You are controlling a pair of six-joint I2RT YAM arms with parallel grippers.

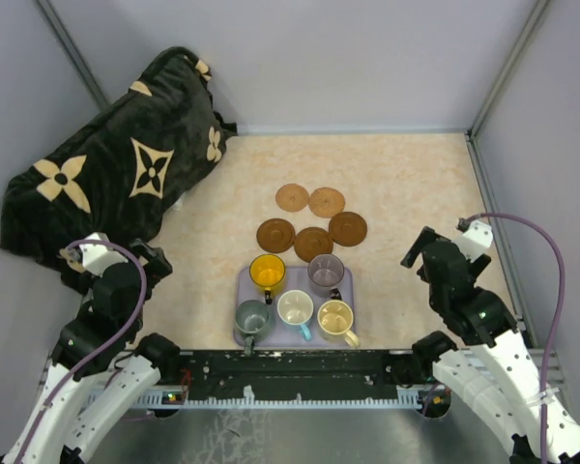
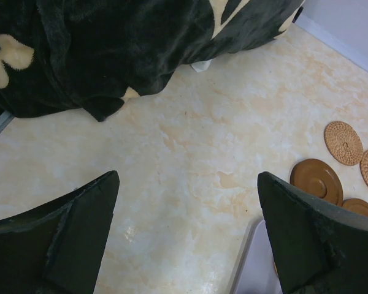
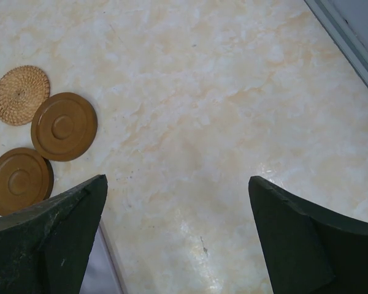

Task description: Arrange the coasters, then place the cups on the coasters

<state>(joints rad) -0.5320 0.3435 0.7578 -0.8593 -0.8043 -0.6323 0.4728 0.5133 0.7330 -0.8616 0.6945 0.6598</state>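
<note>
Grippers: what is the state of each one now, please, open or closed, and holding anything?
Left gripper: open, holding nothing.
Right gripper: open, holding nothing.

Fingers [image 3: 49,245] stand wide apart over the tabletop [image 3: 221,122]; at left lie a woven coaster [image 3: 21,95], upper brown coaster [image 3: 64,126], lower brown coaster [image 3: 18,180]
</note>
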